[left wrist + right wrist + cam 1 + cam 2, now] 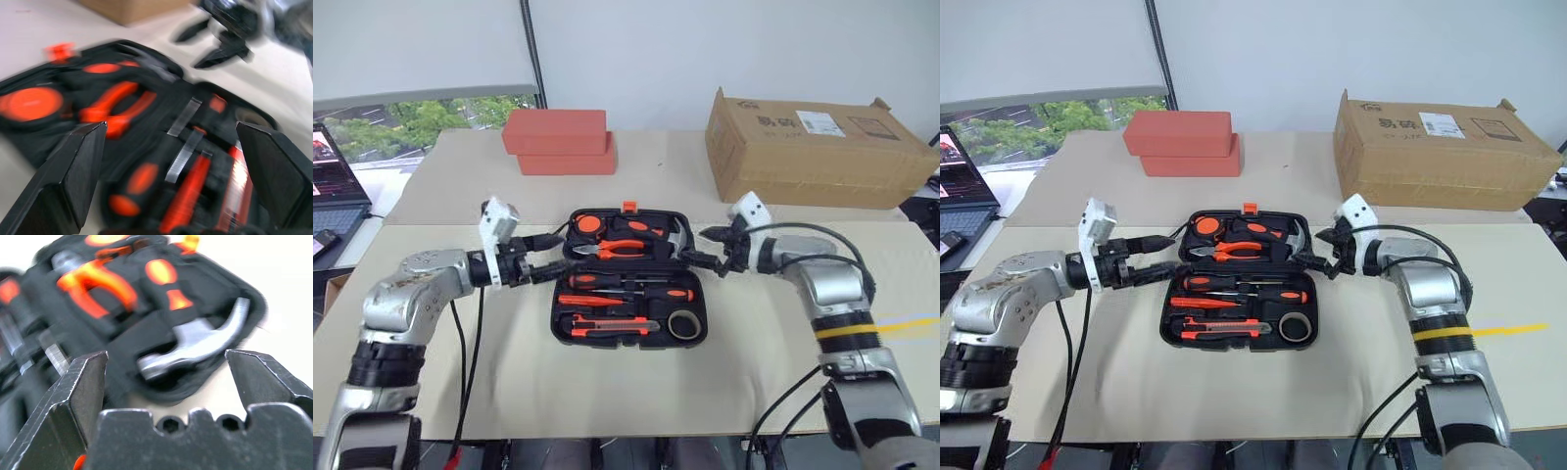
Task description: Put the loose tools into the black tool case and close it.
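Case (pixel 1234 338) lies open between your grippers, left (pixel 1167 257) and right (pixel 1314 249), both spread empty at its far half.

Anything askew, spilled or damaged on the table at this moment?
Nothing stands out. The black tool case lies open and flat, tools seated in its slots, none loose on the table. Both grippers, left and right, flank it open and empty.

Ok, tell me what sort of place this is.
Probably an office or lab set up for robot trials: a beige-covered work table, an open laptop on a side desk, a brown cardboard box, and plain white walls with a window.
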Robot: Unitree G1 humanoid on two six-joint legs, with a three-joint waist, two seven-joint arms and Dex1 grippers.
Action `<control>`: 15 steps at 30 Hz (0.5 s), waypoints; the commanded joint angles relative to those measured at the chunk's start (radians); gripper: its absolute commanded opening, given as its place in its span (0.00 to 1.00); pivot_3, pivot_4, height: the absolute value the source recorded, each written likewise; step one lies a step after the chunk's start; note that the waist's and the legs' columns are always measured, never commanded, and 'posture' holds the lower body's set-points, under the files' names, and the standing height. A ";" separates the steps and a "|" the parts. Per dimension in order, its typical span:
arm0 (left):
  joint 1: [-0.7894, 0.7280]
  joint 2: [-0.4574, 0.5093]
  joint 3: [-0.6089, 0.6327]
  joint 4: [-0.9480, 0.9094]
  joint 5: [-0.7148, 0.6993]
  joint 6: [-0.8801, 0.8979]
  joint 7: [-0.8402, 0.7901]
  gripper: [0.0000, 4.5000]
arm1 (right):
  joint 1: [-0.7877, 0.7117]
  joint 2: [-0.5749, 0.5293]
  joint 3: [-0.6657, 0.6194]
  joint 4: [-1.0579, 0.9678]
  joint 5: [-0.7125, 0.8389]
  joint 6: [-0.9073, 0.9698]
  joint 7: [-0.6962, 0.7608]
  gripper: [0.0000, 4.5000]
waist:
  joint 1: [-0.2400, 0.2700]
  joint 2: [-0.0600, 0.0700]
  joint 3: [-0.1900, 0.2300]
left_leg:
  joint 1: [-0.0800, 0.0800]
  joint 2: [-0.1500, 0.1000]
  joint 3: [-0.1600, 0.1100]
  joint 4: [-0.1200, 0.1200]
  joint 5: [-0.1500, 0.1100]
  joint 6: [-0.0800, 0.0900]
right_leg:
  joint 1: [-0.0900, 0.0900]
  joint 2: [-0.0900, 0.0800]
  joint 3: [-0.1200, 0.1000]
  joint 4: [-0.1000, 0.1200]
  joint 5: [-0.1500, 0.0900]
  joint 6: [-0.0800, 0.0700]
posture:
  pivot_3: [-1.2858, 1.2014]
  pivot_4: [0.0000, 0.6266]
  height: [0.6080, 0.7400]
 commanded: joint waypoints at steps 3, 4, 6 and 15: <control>-0.126 -0.023 0.031 0.206 -0.006 0.041 -0.048 1.00 | -0.162 0.026 -0.097 0.213 0.080 0.166 -0.057 0.99 | -0.009 0.000 0.000 | 0.000 0.000 0.000 0.000 0.000 0.000 | 0.000 0.000 0.000 0.000 0.000 0.000 | 0.52 0.24 0.78; -0.149 -0.027 0.035 0.253 -0.009 0.056 -0.060 1.00 | -0.189 0.033 -0.108 0.259 0.091 0.189 -0.050 0.99 | -0.012 0.000 0.000 | 0.000 0.000 0.000 0.000 0.000 0.000 | 0.000 0.000 -0.001 0.000 0.000 0.000 | 0.52 0.24 0.78; -0.199 -0.036 0.040 0.356 -0.005 0.084 -0.081 1.00 | -0.239 0.044 -0.124 0.366 0.103 0.201 -0.040 0.99 | -0.017 0.000 0.000 | 0.000 0.000 0.000 -0.001 0.000 0.000 | 0.000 0.000 -0.001 0.000 0.000 0.000 | 0.52 0.24 0.78; -0.344 -0.043 0.035 0.655 0.061 0.116 -0.163 1.00 | -0.375 0.049 -0.173 0.678 0.118 0.182 0.025 0.74 | -0.033 0.000 0.000 | -0.004 0.000 0.001 -0.001 0.001 -0.001 | -0.005 0.000 0.000 0.006 0.000 0.000 | 0.52 0.24 0.78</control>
